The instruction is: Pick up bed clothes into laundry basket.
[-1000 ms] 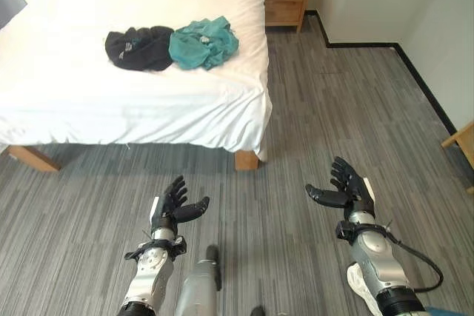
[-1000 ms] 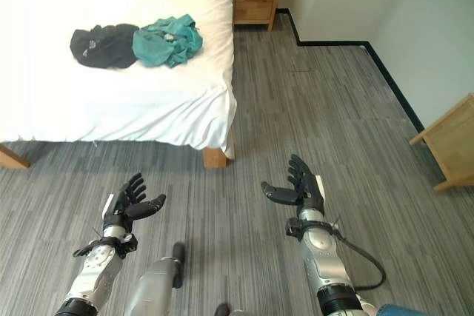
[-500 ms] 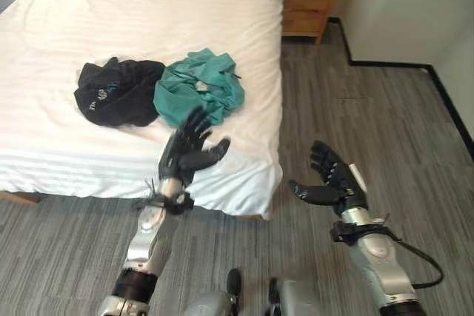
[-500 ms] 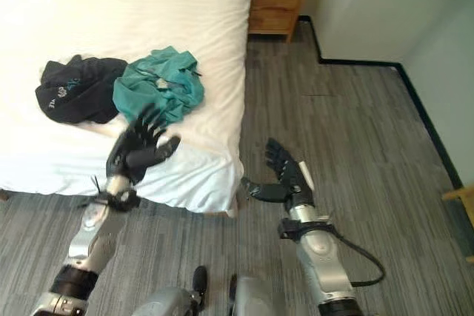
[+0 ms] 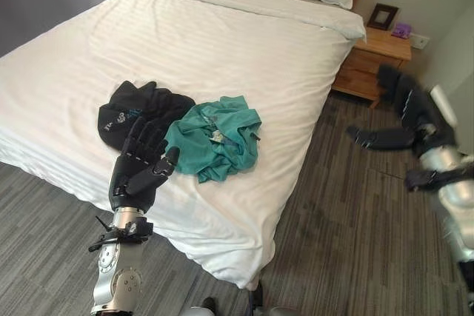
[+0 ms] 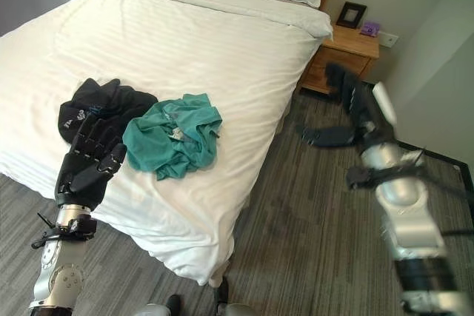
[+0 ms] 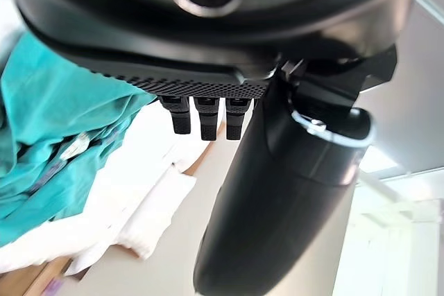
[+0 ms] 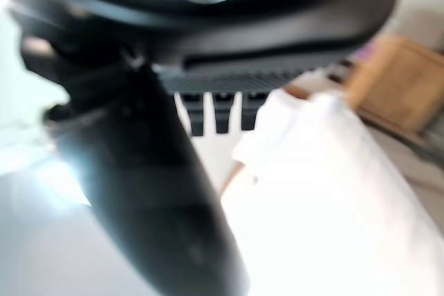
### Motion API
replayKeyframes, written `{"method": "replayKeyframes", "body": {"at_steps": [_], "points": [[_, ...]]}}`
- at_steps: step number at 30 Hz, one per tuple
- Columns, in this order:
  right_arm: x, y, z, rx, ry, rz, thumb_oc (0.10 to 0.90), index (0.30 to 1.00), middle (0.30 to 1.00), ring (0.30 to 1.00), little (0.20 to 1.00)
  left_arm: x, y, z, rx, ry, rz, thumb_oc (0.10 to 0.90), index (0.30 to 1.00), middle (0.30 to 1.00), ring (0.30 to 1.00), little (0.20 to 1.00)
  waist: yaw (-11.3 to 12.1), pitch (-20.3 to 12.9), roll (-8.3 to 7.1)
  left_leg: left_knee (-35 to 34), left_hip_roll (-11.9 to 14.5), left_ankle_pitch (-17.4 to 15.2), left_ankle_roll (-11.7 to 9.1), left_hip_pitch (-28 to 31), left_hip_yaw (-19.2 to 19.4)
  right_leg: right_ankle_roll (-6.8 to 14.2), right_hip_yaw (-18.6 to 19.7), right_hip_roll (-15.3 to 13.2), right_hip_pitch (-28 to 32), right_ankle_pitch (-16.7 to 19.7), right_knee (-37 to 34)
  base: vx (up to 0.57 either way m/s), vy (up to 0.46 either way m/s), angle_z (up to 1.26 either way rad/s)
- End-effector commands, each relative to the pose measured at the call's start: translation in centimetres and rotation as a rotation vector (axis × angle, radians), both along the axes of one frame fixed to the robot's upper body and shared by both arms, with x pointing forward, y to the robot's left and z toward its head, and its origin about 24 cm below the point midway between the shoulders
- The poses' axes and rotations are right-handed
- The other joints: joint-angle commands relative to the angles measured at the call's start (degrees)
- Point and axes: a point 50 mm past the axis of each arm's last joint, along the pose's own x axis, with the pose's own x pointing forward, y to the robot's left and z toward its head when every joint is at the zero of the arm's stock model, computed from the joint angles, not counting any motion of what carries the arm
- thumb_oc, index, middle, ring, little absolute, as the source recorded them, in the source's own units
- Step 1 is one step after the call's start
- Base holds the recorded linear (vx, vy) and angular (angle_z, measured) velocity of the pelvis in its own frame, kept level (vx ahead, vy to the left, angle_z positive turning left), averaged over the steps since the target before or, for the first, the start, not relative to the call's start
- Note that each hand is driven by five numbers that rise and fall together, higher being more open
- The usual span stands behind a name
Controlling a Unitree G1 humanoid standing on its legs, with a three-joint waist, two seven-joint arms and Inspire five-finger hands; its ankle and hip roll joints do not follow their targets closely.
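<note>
Teal garment (image 5: 213, 140) crumpled on the white bed (image 5: 244, 57) beside the spread, empty left hand (image 5: 138, 169), black garment (image 5: 137, 112) touching its left side — pair lined up across the mattress — right hand (image 5: 406, 120) spread above floor near nightstand (image 5: 368, 64).

Bright daylight — right robot hand (image 5: 415, 120) blurred
</note>
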Motion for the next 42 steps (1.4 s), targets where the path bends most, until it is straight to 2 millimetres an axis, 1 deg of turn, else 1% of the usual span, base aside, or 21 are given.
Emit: {"method": "replayKeyframes", "body": {"at_steps": [1,3,4,5,9,12,18,21,25,27,28,29,30,32,33,35,37,38,39,40,42], "points": [[0.7,0.9,3.8,-0.058,-0.113,0.066,0.800,0.900,0.900,0.900,0.900,0.5,0.7,5.1,0.139,-0.233,-0.027,0.800,0.900,0.900,0.900,0.900,1.2,-5.4,-2.63,-1.6,-1.7,2.8,0.9,-1.8,0.4,8.0,2.4,-6.8,2.5,-6.2,4.9,0.06,-0.016,-0.04],[3.3,1.8,6.9,-0.239,-0.098,0.009,0.800,0.900,0.900,0.900,0.900,0.5,0.7,5.1,0.163,-0.215,-0.050,0.800,0.900,0.900,0.900,0.900,2.5,-5.6,-2.96,-1.8,-1.4,2.9,0.5,-1.9,-0.2,7.8,1.8,-6.7,2.8,-6.1,4.5,0.07,-0.009,-0.07],[3.3,1.9,7.0,-0.241,-0.099,0.012,0.800,0.900,0.900,0.900,0.900,0.5,0.7,5.1,0.161,-0.216,-0.047,0.800,0.900,0.900,0.900,0.900,2.3,-5.6,-2.85,-1.8,-1.4,2.9,0.5,-1.9,-0.2,7.8,1.7,-6.7,2.8,-6.1,4.5,0.04,-0.005,0.00],[4.4,2.8,8.7,-0.293,-0.107,-0.001,0.800,0.900,0.900,0.900,0.900,0.6,0.5,5.1,0.184,-0.209,-0.066,0.800,0.900,0.900,0.900,0.900,3.2,-5.4,-3.16,-1.9,-1.3,3.1,0.3,-2.1,-0.4,7.8,1.4,-6.6,2.8,-6.2,4.5,0.01,-0.002,0.12],[5.9,4.9,11.0,-0.293,-0.165,-0.001,0.800,0.900,0.900,0.900,0.900,0.8,0.2,5.2,0.189,-0.208,-0.075,0.800,0.900,0.900,0.900,0.900,4.2,-4.7,-3.17,-2.4,-1.2,3.9,0.2,-2.9,-1.2,7.7,0.7,-6.6,2.2,-6.1,4.7,-0.02,0.003,0.07],[6.6,8.0,12.7,-0.369,-0.214,0.030,0.800,0.900,0.900,0.900,0.900,1.2,-1.3,5.3,0.138,-0.216,-0.147,0.800,0.900,0.900,0.900,0.900,5.7,-3.6,-3.31,-3.1,-1.1,4.5,-0.4,-4.5,-3.0,7.7,-1.3,-6.9,1.5,-6.9,5.4,-0.02,-0.003,0.29],[7.0,9.8,13.6,-0.388,-0.243,0.052,0.800,0.900,0.900,0.900,0.900,1.3,-1.8,5.5,0.138,-0.220,-0.165,0.800,0.900,0.900,0.900,0.900,7.5,-2.7,-3.01,-3.1,-1.8,5.5,-0.9,-7.3,-5.7,7.6,-4.4,-7.4,0.3,-7.2,6.1,-0.01,-0.001,0.41],[7.5,10.6,12.7,-0.399,-0.201,0.091,0.800,0.900,0.900,0.900,0.900,1.1,-1.4,4.8,0.129,-0.192,-0.150,0.800,0.900,0.900,0.900,0.900,8.9,-2.2,-2.98,-2.9,-2.3,5.9,-1.1,-8.3,-6.9,7.5,-5.6,-7.5,0.0,-7.5,6.2,0.02,-0.007,0.29],[7.8,10.0,11.4,-0.415,-0.136,0.096,0.800,0.900,0.900,0.900,0.900,0.8,-0.6,4.3,0.084,-0.172,-0.099,0.800,0.900,0.900,0.900,0.900,10.6,-1.3,-2.89,-2.7,-3.0,6.3,-1.2,-9.0,-8.8,7.6,-7.5,-7.8,0.3,-8.1,6.6,0.02,-0.016,0.27],[7.5,9.5,8.0,-0.562,0.008,0.163,0.800,0.900,0.900,0.900,0.900,0.4,0.4,3.4,0.080,-0.133,-0.057,0.800,0.900,0.900,0.900,0.900,11.8,-0.7,-2.95,-2.6,-3.6,6.6,-1.4,-9.6,-10.3,7.6,-9.0,-8.1,0.6,-8.6,7.0,0.03,-0.025,0.32],[7.5,9.5,8.0,-0.563,0.009,0.163,0.800,0.900,0.900,0.900,0.900,0.4,0.3,3.3,0.079,-0.132,-0.058,0.800,0.900,0.900,0.900,0.900,11.7,-0.7,-2.89,-2.6,-3.6,6.6,-1.4,-9.6,-10.4,7.6,-9.1,-8.1,0.6,-8.6,7.0,0.02,-0.025,0.35],[7.2,9.1,6.6,-0.646,0.095,0.196,0.800,0.900,0.900,0.900,0.900,0.2,0.7,3.3,0.100,-0.124,-0.061,0.800,0.900,0.900,0.900,0.900,12.2,-0.6,-2.97,-2.5,-3.8,6.7,-1.5,-9.8,-10.8,7.6,-9.7,-8.2,0.8,-8.8,7.0,0.05,-0.058,0.35],[6.6,7.3,3.1,-0.826,0.340,0.225,0.800,0.900,0.900,0.900,0.900,-0.4,1.4,3.6,0.138,-0.128,-0.083,0.800,0.900,0.900,0.900,0.900,13.6,-0.3,-3.01,-2.4,-4.3,6.6,-1.9,-9.9,-12.3,7.6,-11.5,-8.4,1.8,-9.5,6.8,0.04,-0.048,0.29],[6.4,6.3,2.3,-0.862,0.394,0.203,0.800,0.900,0.900,0.900,0.900,-0.6,1.7,4.0,0.118,-0.151,-0.082,0.800,0.900,0.900,0.900,0.900,14.1,-0.2,-2.95,-2.5,-4.6,7.0,-1.9,-10.6,-12.9,7.7,-12.2,-8.5,1.7,-9.3,6.4,0.01,-0.051,0.58],[6.1,4.9,-0.1,-0.999,0.559,0.187,0.800,0.900,0.900,0.900,0.900,-0.7,2.4,4.4,0.107,-0.168,-0.072,0.800,0.900,0.900,0.900,0.900,15.7,0.5,-2.91,-2.5,-5.0,7.3,-2.2,-11.4,-13.5,7.8,-13.1,-8.6,1.5,-9.2,6.0,0.00,-0.057,0.59],[6.2,4.9,-0.1,-1.001,0.559,0.188,0.800,0.900,0.900,0.900,0.900,-0.8,2.4,4.4,0.105,-0.168,-0.071,0.800,0.900,0.900,0.900,0.900,15.6,0.5,-2.86,-2.5,-5.0,7.3,-2.2,-11.5,-13.6,7.8,-13.1,-8.6,1.4,-9.2,6.0,-0.01,-0.032,0.19],[5.6,2.4,-1.0,-1.119,0.658,0.100,0.800,0.900,0.900,0.900,0.900,-2.0,4.0,4.8,0.135,-0.164,-0.005,0.800,0.900,0.900,0.900,0.900,18.0,2.3,-2.01,-2.8,-5.2,8.2,-2.8,-13.6,-14.0,7.5,-13.9,-8.4,0.6,-9.0,4.5,-0.05,-0.054,0.22],[5.6,2.4,-1.0,-1.119,0.659,0.100,0.800,0.900,0.900,0.900,0.900,-2.0,4.0,4.8,0.136,-0.163,-0.005,0.800,0.900,0.900,0.900,0.900,18.0,2.2,-2.06,-2.8,-5.1,8.2,-2.8,-13.6,-14.0,7.5,-13.8,-8.4,0.6,-9.0,4.5,-0.08,-0.057,0.14],[5.4,1.4,-2.4,-1.139,0.710,0.077,0.800,0.900,0.900,0.900,0.900,-2.1,4.3,5.0,0.151,-0.161,-0.003,0.800,0.900,0.900,0.900,0.900,18.6,3.3,-1.06,-3.0,-5.2,8.7,-3.0,-14.7,-14.3,7.4,-13.8,-8.2,-0.2,-8.9,3.9,-0.03,-0.028,0.06],[5.3,1.4,-2.6,-1.137,0.710,0.077,0.800,0.900,0.900,0.900,0.900,-2.1,4.3,5.1,0.153,-0.160,-0.005,0.800,0.900,0.900,0.900,0.900,18.7,3.2,-1.22,-3.0,-5.1,8.7,-3.0,-14.8,-14.3,7.4,-13.8,-8.2,-0.2,-8.9,3.9,-0.08,-0.058,0.11],[4.8,1.6,-5.1,-1.138,0.711,0.101,0.800,0.900,0.900,0.900,0.900,-1.7,4.4,6.2,0.170,-0.203,0.001,0.800,0.900,0.900,0.900,0.900,19.0,5.4,0.58,-3.4,-5.0,9.8,-3.6,-17.1,-14.3,7.3,-13.8,-7.8,-2.1,-8.6,3.2,-0.11,-0.043,0.09]]}}
